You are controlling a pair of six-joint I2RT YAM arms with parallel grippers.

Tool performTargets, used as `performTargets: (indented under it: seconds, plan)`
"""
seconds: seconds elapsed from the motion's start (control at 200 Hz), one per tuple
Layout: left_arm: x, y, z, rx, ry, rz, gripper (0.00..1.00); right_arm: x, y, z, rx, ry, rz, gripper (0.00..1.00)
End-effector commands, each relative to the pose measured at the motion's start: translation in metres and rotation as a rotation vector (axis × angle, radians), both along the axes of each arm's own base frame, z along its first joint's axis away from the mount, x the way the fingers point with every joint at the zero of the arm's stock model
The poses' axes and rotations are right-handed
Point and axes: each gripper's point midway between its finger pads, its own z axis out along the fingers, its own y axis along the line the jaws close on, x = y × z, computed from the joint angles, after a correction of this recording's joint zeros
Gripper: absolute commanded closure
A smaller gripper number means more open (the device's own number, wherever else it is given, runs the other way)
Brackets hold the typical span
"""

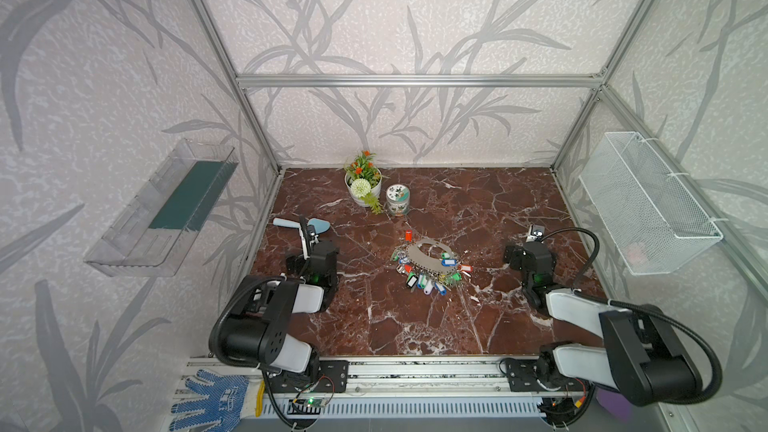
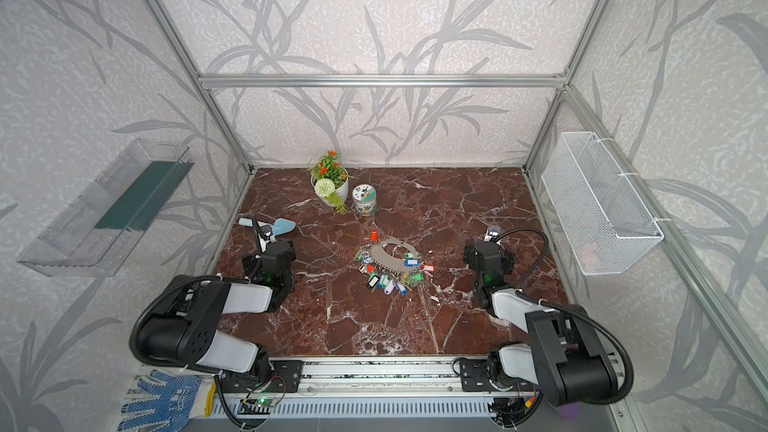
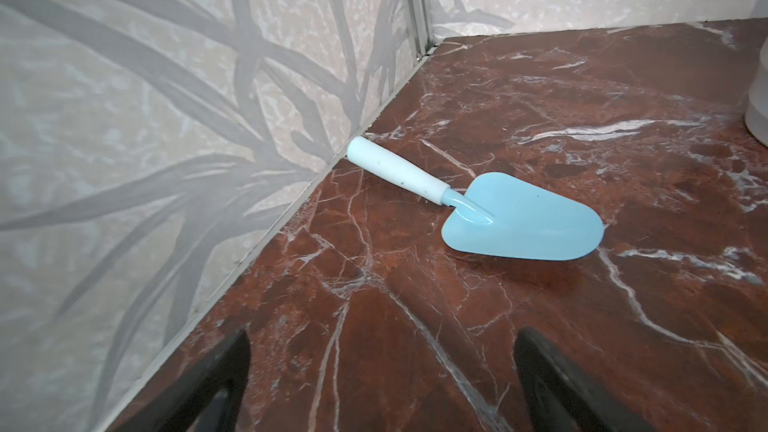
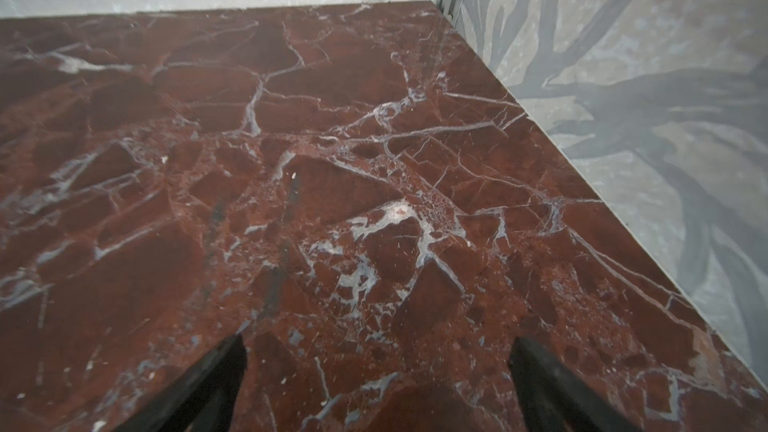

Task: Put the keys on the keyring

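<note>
The keyring (image 1: 419, 262) (image 2: 384, 262), a flat grey oval plate with an off-centre hole, lies at the middle of the marble table in both top views. Several keys (image 1: 428, 280) (image 2: 391, 280) with coloured tags crowd its near edge. One red key (image 1: 408, 236) (image 2: 373, 236) lies at its far left edge; whether it is hooked on I cannot tell. My left gripper (image 1: 312, 251) (image 3: 384, 336) hovers well left of the keyring, open and empty. My right gripper (image 1: 530, 253) (image 4: 378, 342) sits well to its right, also open, with only bare marble between the fingers.
A light blue trowel (image 1: 303, 225) (image 3: 519, 222) lies just beyond the left gripper by the left wall. A flower pot (image 1: 363, 184) and a small tin (image 1: 397, 200) stand at the back. A wire basket (image 1: 648, 201) and a clear shelf (image 1: 166, 209) hang on the side walls.
</note>
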Motion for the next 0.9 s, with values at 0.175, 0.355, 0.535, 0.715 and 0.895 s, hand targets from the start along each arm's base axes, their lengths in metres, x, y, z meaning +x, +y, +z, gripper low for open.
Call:
performTargets:
  seconds: [0.175,0.355,0.535,0.715,0.895]
  plan:
    - [0.041,-0.017,0.023,-0.073,-0.146,-0.195,0.01,0.037,0.025,0.032,0.063,-0.279,0.282,0.01]
    - [0.045,-0.012,0.017,-0.117,-0.111,-0.184,0.01,0.054,0.042,0.020,0.094,-0.171,0.394,0.01]
    - [0.045,-0.011,0.018,-0.112,-0.116,-0.184,0.01,0.054,0.045,0.021,0.084,-0.203,0.403,0.01]
    - [0.045,-0.011,0.018,-0.112,-0.118,-0.183,0.01,0.055,0.052,0.021,0.087,-0.197,0.442,0.01]
    - [0.045,-0.011,0.018,-0.115,-0.113,-0.183,0.01,0.059,0.061,0.018,0.049,-0.149,0.463,0.01]
